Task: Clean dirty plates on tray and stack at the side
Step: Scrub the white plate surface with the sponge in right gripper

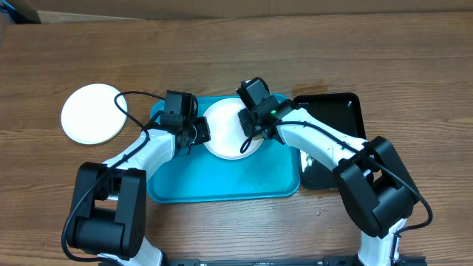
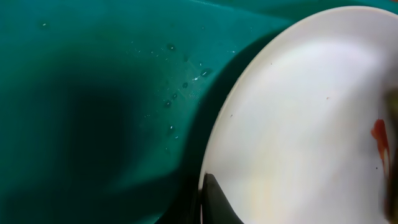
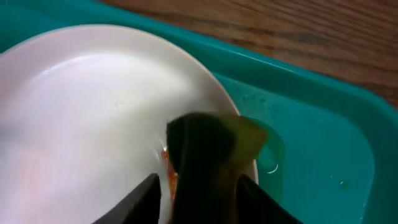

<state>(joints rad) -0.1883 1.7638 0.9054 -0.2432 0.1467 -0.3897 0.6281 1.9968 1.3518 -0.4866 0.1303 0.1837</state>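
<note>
A white dirty plate (image 1: 224,127) lies at the back of the turquoise tray (image 1: 222,181). My left gripper (image 1: 196,134) is shut on the plate's left rim. In the left wrist view one finger (image 2: 213,198) lies over the rim of the plate (image 2: 298,124), and an orange-red smear (image 2: 379,138) shows at the right edge. My right gripper (image 1: 247,127) is shut on a dark green and yellow sponge (image 3: 208,155) and presses it on the plate (image 3: 81,112) beside the smear (image 3: 166,169). A second white plate (image 1: 92,112) lies on the table at the left. No third plate shows.
A black tray (image 1: 336,111) stands on the table right of the turquoise tray, partly under my right arm. The front part of the turquoise tray is bare and wet with small droplets (image 2: 177,93). Wooden table (image 1: 414,66) lies all around.
</note>
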